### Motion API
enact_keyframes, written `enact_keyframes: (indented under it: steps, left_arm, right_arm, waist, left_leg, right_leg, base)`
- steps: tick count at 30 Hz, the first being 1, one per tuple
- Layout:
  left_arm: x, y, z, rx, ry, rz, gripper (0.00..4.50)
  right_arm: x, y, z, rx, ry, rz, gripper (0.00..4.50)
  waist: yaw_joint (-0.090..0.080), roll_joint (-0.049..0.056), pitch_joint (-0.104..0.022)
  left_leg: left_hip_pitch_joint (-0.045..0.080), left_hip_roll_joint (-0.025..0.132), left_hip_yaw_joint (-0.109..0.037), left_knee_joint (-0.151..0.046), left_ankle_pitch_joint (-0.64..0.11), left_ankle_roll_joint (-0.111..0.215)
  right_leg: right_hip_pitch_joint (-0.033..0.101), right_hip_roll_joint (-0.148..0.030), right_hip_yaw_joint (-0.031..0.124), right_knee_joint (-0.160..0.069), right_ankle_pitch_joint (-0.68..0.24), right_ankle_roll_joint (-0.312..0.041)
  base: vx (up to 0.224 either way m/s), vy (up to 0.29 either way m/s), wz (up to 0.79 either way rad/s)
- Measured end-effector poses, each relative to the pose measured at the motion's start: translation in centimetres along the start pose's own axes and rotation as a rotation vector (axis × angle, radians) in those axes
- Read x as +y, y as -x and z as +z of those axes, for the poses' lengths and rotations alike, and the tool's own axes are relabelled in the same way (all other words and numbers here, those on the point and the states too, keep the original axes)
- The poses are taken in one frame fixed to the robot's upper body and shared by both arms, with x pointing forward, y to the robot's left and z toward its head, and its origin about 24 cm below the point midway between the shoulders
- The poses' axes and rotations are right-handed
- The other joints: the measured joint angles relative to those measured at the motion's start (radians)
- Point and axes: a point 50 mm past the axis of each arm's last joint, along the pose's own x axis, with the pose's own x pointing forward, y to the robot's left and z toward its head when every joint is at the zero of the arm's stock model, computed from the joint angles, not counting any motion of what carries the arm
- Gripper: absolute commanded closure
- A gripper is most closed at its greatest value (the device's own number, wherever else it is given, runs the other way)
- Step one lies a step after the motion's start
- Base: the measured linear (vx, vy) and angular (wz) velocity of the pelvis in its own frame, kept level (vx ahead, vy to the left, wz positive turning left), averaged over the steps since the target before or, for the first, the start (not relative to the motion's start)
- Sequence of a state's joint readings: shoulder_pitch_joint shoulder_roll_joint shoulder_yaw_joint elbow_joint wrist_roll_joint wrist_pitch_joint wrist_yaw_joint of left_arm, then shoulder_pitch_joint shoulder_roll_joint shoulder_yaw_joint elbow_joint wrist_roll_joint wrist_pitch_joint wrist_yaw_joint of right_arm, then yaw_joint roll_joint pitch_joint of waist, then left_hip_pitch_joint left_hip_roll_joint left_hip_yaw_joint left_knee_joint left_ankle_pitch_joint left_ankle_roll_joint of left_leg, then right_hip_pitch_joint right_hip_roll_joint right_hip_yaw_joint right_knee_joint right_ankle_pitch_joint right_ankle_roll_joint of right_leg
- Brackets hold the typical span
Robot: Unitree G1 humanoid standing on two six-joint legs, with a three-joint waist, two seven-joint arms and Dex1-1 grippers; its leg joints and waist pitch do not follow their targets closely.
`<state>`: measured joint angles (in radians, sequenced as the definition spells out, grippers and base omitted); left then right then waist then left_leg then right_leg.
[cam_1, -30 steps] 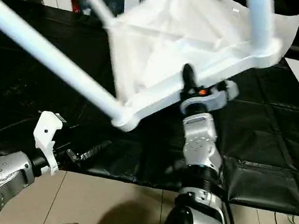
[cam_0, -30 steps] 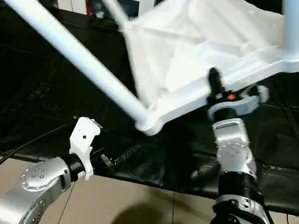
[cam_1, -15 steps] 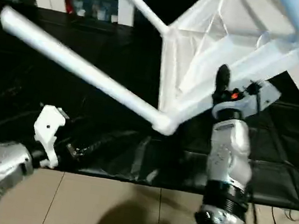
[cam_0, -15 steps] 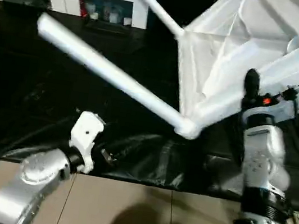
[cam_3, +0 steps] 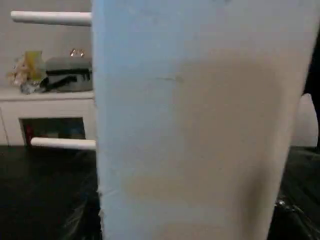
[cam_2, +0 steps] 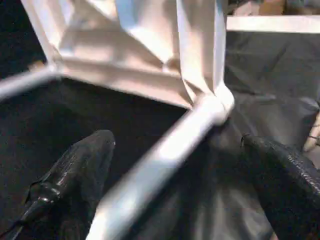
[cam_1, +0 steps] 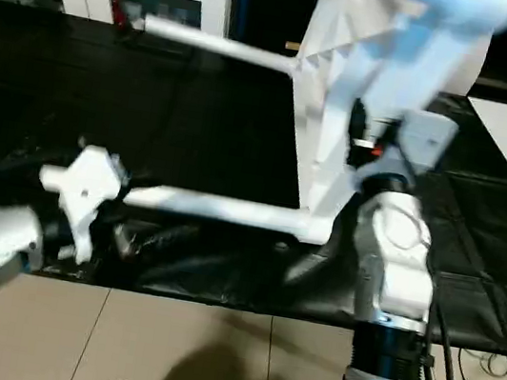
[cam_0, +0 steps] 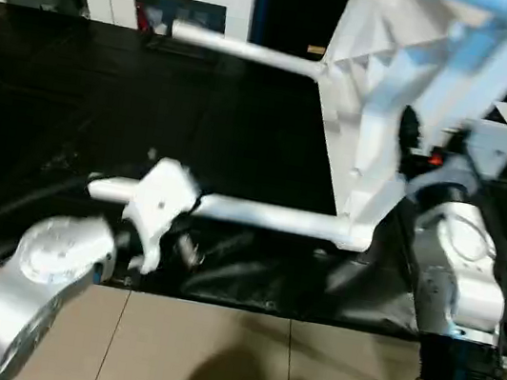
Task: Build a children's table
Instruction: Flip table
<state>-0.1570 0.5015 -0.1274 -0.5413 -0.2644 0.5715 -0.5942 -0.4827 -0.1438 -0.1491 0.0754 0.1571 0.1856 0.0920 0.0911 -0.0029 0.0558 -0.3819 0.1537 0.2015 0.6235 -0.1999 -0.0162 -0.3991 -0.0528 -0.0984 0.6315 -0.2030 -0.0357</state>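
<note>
From the left eye, the children's table [cam_0: 366, 121] stood tipped up on edge over the black desk [cam_0: 74, 104], ribbed underside turned toward the robot's left. Its near leg [cam_0: 259, 215] ran level, long axis pointing away from the near corner socket [cam_0: 354, 235] toward the left arm. A far leg [cam_0: 247, 50] ran the same way higher up and further back. The left tool [cam_0: 159, 209] sat right at the free end of that near leg, clearly the nearer arm for it. The right tool [cam_0: 406, 142] was up against the tabletop's edge, one black finger showing on the rim.

The right eye told the same story: near leg level, left tool at its tip, right arm propping the tabletop on its edge.

In the left wrist view, the two black fingers [cam_2: 75, 175] were spread wide with the near leg passing between them, running up to the corner socket. I could see a gap to each finger, so nothing clenched, nothing held. That was the relation that mattered: the leg lay straight along the tool's line, but moving up off it, still open, looked like the next call.

The right wrist view had a broad white slab of the table [cam_3: 195, 120] right against the lens, with two legs poking out level beyond it. The tool looked almost fully closed on the tabletop's rim, grasping it, judging by how the tabletop hung there.
</note>
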Motion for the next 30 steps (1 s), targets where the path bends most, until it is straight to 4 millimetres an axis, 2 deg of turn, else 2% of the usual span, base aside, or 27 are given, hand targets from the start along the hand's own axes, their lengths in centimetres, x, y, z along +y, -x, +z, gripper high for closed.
enact_keyframes:
  steps: [7, 10, 12, 14, 16, 18, 20, 22, 26, 29, 30]
  left_arm:
    - [1.3, -0.5, 2.0, -0.015, -0.122, 0.06, 0.0]
    - [2.1, -0.8, 3.2, -0.033, -0.22, 0.117, 0.0]
    - [2.4, -0.9, 4.0, -0.062, -0.271, 0.15, 0.0]
    - [2.8, -1.1, 4.7, -0.079, -0.318, 0.18, 0.0]
    - [3.1, -1.0, 5.2, -0.085, -0.368, 0.207, 0.0]
    - [3.4, -0.9, 5.6, -0.081, -0.412, 0.227, 0.0]
    - [3.4, -0.8, 5.7, -0.083, -0.439, 0.236, 0.0]
    - [3.4, -0.9, 5.8, -0.093, -0.47, 0.258, 0.0]
    - [3.5, -0.9, 6.2, -0.154, -0.512, 0.38, 0.0]
    - [3.9, -0.8, 5.1, -0.142, -0.528, 0.473, 0.0]
    - [4.2, -0.7, 4.5, -0.141, -0.54, 0.526, 0.0]
  right_arm:
    - [1.3, -0.5, 0.0, 0.033, 0.039, 0.016, 2.6]
    - [1.7, -0.6, -0.3, 0.054, 0.054, 0.02, 2.6]
    - [1.9, -0.6, -0.4, 0.065, 0.074, 0.026, 2.04]
    - [2.0, -0.6, -0.5, 0.073, 0.087, 0.028, 1.87]
    - [2.1, -0.5, -1.4, 0.124, 0.093, 0.032, 1.81]
    - [2.1, -0.2, -2.7, 0.185, 0.095, 0.031, 1.54]
    - [2.0, 0.0, -3.2, 0.205, 0.097, 0.023, 1.47]
    - [2.0, 0.1, -3.3, 0.215, 0.099, 0.021, 1.21]
    - [1.8, 0.3, -4.6, 0.264, 0.101, 0.022, 1.21]
    - [1.8, 0.6, -5.8, 0.304, 0.1, 0.036, 1.21]
    - [1.8, 0.6, -6.1, 0.313, 0.099, 0.039, 1.45]
  waist:
    - [-0.005, -0.002, -0.001]
    - [-0.007, -0.003, -0.001]
    - [-0.007, -0.007, -0.001]
    - [-0.007, -0.01, -0.002]
    - [-0.011, -0.012, -0.002]
    - [-0.014, -0.012, -0.002]
    - [-0.015, -0.012, -0.002]
    - [-0.017, -0.012, -0.002]
    - [-0.019, -0.012, -0.002]
    - [-0.023, -0.011, -0.002]
    - [-0.025, -0.012, -0.002]
  left_leg:
    - [0.005, 0.0, 0.0, 0.0, 0.001, -0.002]
    - [0.013, 0.0, 0.0, 0.0, 0.001, -0.002]
    - [0.017, 0.0, -0.001, -0.001, 0.001, -0.002]
    - [0.017, 0.0, -0.001, -0.001, 0.001, -0.002]
    - [0.017, 0.0, -0.001, -0.001, 0.001, -0.002]
    - [0.016, 0.0, -0.001, -0.001, 0.001, -0.002]
    - [0.016, 0.0, -0.001, -0.001, 0.001, -0.002]
    - [0.015, 0.0, -0.001, -0.001, 0.001, -0.002]
    - [0.015, 0.0, -0.001, -0.001, 0.001, -0.002]
    - [0.015, 0.0, -0.001, -0.001, 0.001, -0.002]
    - [0.015, 0.0, -0.001, -0.001, 0.001, -0.002]
  right_leg:
    - [0.003, 0.0, 0.0, 0.0, 0.002, 0.001]
    - [0.012, 0.0, 0.0, -0.001, 0.001, 0.001]
    - [0.016, 0.0, 0.0, -0.001, 0.001, 0.002]
    - [0.016, 0.0, 0.0, -0.002, 0.001, 0.002]
    - [0.016, 0.0, 0.0, -0.002, 0.001, 0.002]
    - [0.015, 0.0, 0.0, -0.002, 0.001, 0.002]
    - [0.015, 0.0, 0.0, -0.001, 0.001, 0.002]
    - [0.014, 0.0, 0.0, -0.001, 0.001, 0.002]
    - [0.014, 0.0, 0.0, -0.002, 0.001, 0.002]
    - [0.014, 0.0, 0.0, -0.001, 0.001, 0.001]
    - [0.014, 0.0, 0.0, -0.001, 0.001, 0.002]
  base:
    - [0.0, 0.0, 0.0]
    - [0.0, 0.0, 0.0]
    - [0.0, 0.0, 0.0]
    - [0.0, 0.0, 0.0]
    - [0.0, 0.0, 0.0]
    - [0.0, 0.0, 0.0]
    - [0.0, 0.0, 0.0]
    - [0.0, 0.0, 0.0]
    - [0.0, 0.0, 0.0]
    - [0.0, 0.0, 0.0]
    - [0.0, 0.0, 0.0]
